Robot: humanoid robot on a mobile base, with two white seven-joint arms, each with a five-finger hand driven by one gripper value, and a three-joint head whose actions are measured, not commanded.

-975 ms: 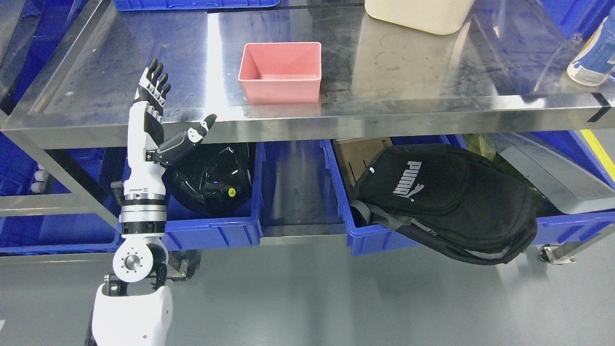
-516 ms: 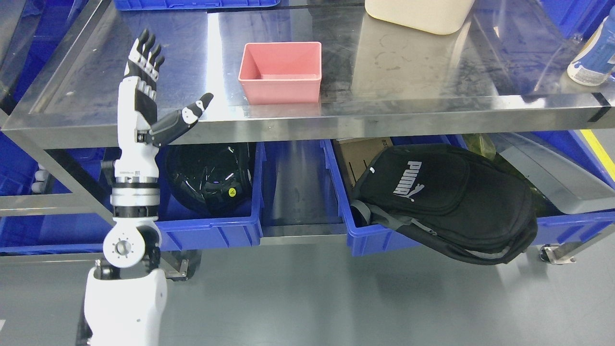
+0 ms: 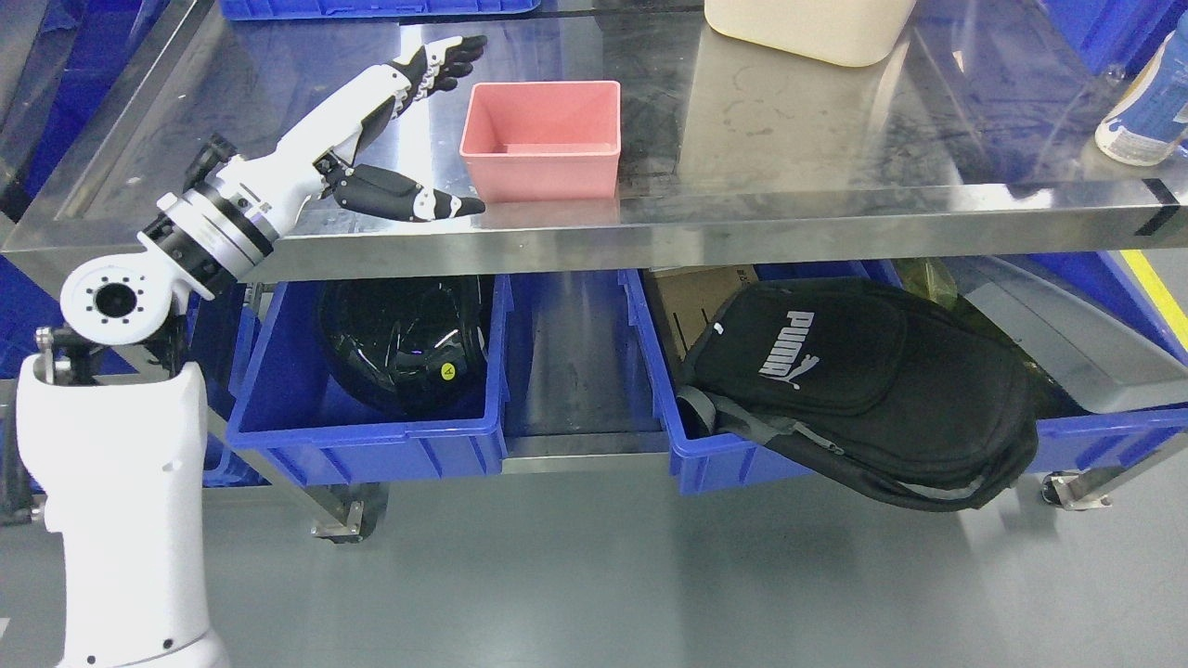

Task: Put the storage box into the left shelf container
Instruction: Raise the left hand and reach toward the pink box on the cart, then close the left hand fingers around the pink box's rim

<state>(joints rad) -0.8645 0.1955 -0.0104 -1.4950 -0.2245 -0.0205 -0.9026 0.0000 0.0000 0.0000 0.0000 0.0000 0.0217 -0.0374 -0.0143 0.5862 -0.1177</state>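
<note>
Pink storage box (image 3: 541,139), open at the top and empty, upright on the steel table top (image 3: 789,158), close to the front edge. Just left of it, the left hand (image 3: 390,130), released: fingers (image 3: 444,63) stretched out past the box's back left corner, thumb (image 3: 408,197) stretched toward its front left corner, tip very near the wall. Whether touching or not, cannot tell. Nothing held. White forearm coming up from the lower left, wrist over the table's front edge.

Under the table top, on the lower shelf, a blue container on the left (image 3: 367,436) with a black helmet (image 3: 404,339) inside. To the right of it, a second blue container (image 3: 733,459) with a black backpack (image 3: 863,390) hanging over its front rim, and a piece of cardboard (image 3: 691,297) behind the backpack.

At the back of the table top, a cream tub (image 3: 807,28), cut by the top edge. At the far right, a blue and white bottle (image 3: 1146,107), only partly visible.
</note>
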